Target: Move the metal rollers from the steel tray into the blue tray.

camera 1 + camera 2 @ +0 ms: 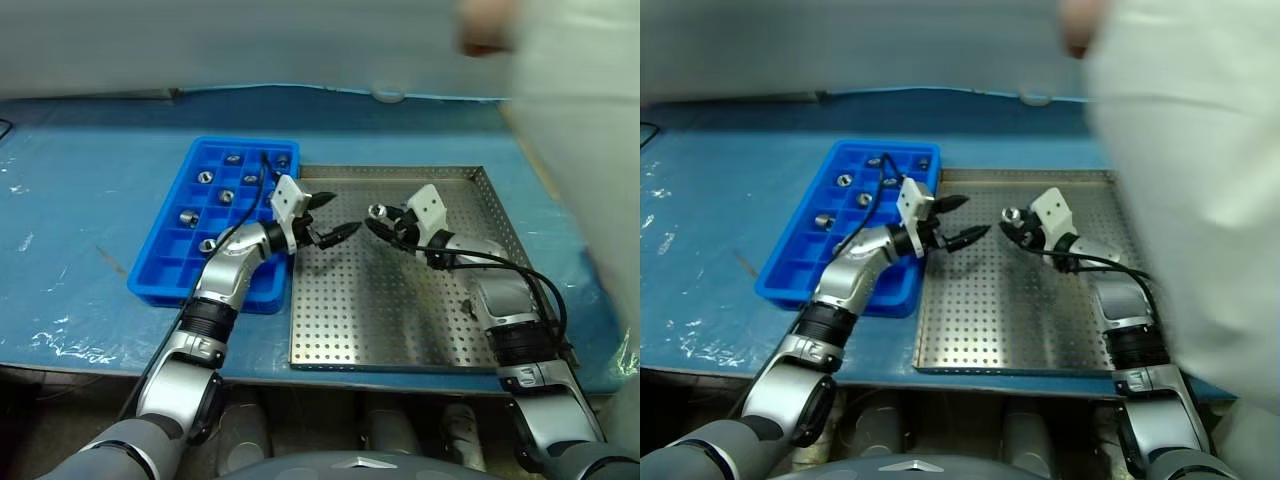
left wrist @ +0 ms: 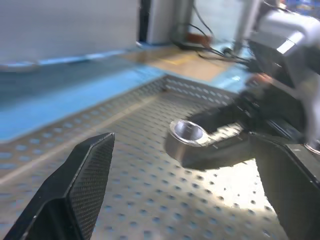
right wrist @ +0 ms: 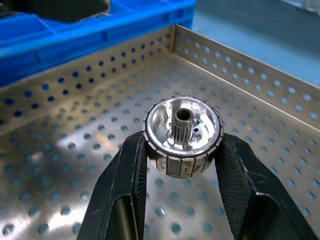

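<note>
Left gripper (image 1: 331, 217) fingers spread wide, pointing toward right gripper (image 1: 376, 218); right fingers clamped on a roller (image 3: 182, 136), both arms raised.

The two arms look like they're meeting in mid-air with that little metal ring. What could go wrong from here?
1. The metal roller is pinched only by the tips of the right gripper, above the steel tray. It could slip, drop and roll away.
2. The left gripper, jaws open, points straight at it. A slightly off approach could knock the roller loose, or the two grippers could bump.
3. A person stands right beside the tray, within the arm's sweep.
</note>
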